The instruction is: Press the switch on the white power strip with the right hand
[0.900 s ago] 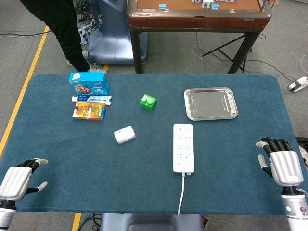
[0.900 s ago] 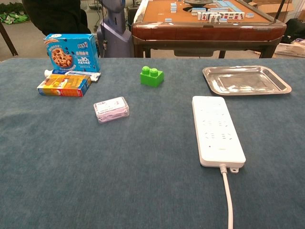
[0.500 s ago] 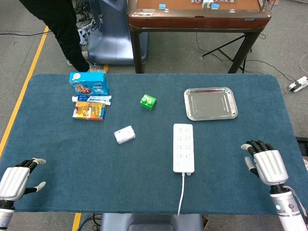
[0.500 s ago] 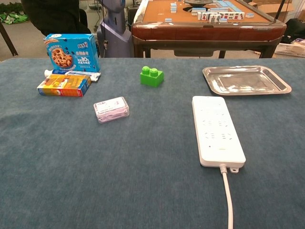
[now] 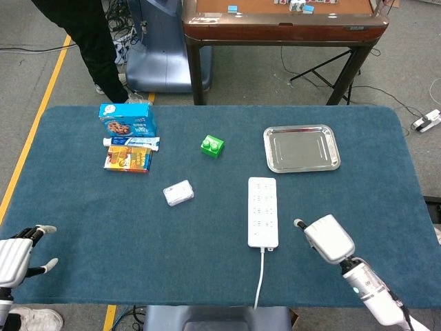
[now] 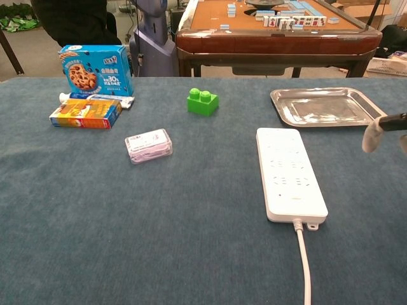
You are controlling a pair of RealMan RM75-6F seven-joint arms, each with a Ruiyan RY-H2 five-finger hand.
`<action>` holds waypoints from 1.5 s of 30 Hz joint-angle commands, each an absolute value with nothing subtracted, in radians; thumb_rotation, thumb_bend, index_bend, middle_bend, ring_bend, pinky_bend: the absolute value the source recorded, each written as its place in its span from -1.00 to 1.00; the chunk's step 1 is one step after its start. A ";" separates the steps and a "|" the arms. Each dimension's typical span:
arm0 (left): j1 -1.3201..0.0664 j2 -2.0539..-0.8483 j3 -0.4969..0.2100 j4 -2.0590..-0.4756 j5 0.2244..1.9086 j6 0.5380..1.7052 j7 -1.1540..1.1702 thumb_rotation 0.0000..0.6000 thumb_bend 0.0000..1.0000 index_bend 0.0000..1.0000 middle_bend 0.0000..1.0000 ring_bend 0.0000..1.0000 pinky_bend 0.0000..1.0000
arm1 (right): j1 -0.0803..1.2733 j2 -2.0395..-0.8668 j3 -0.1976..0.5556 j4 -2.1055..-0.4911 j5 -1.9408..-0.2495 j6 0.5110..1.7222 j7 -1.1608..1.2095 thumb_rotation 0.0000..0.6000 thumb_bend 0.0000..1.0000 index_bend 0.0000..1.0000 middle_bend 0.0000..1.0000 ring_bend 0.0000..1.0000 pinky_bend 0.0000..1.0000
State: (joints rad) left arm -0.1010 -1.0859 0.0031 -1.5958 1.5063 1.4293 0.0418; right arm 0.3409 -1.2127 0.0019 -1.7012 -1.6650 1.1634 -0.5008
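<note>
The white power strip (image 5: 262, 212) lies lengthwise in the middle of the blue table, its cable (image 5: 260, 276) running off the near edge. In the chest view the power strip (image 6: 290, 173) shows several socket rows. My right hand (image 5: 328, 238) hovers just right of the strip's near end, apart from it, back of the hand toward the head camera. One fingertip (image 5: 298, 223) points toward the strip; the other fingers are hidden. The chest view catches only a fingertip (image 6: 372, 136) at the right edge. My left hand (image 5: 17, 252) sits at the near left corner, fingers apart, holding nothing.
A steel tray (image 5: 302, 148) lies beyond the strip to the right. A green brick (image 5: 212, 145), a small wrapped pack (image 5: 178, 193) and stacked snack boxes (image 5: 127, 138) stand to the left. A wooden table (image 5: 282, 21) and a person's legs (image 5: 89, 41) are behind.
My right hand has swept left from the table's right edge to beside the strip's near end and turned over, hiding its fingers. The left hand has drifted slightly toward the near left corner.
</note>
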 commanded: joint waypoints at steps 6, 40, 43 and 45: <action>-0.098 -1.079 -0.002 -1.596 1.494 1.430 0.032 1.00 -0.80 -0.20 -0.26 -0.27 0.07 | 0.424 -1.274 0.017 -1.725 -1.585 1.020 -0.619 1.00 0.87 -0.24 1.00 1.00 1.00; -0.093 -1.073 -0.005 -1.594 1.481 1.424 0.021 1.00 -0.80 -0.20 -0.26 -0.27 0.07 | 0.531 -1.341 -0.021 -1.650 -1.547 0.920 -0.525 1.00 1.00 -0.35 1.00 1.00 1.00; -0.092 -1.072 -0.005 -1.595 1.483 1.426 0.020 1.00 -0.80 -0.20 -0.26 -0.27 0.07 | 0.536 -1.345 -0.022 -1.646 -1.541 0.918 -0.525 1.00 1.00 -0.35 1.00 1.00 1.00; -0.091 -1.072 -0.005 -1.594 1.483 1.426 0.020 1.00 -0.80 -0.20 -0.26 -0.27 0.07 | 0.539 -1.348 -0.023 -1.643 -1.539 0.916 -0.526 1.00 1.00 -0.35 1.00 1.00 1.00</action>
State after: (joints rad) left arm -0.0915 -1.0719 -0.0052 -1.5942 1.4826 1.4258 0.0204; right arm 0.5393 -1.3479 -0.0224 -1.6435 -1.5385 0.9164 -0.5255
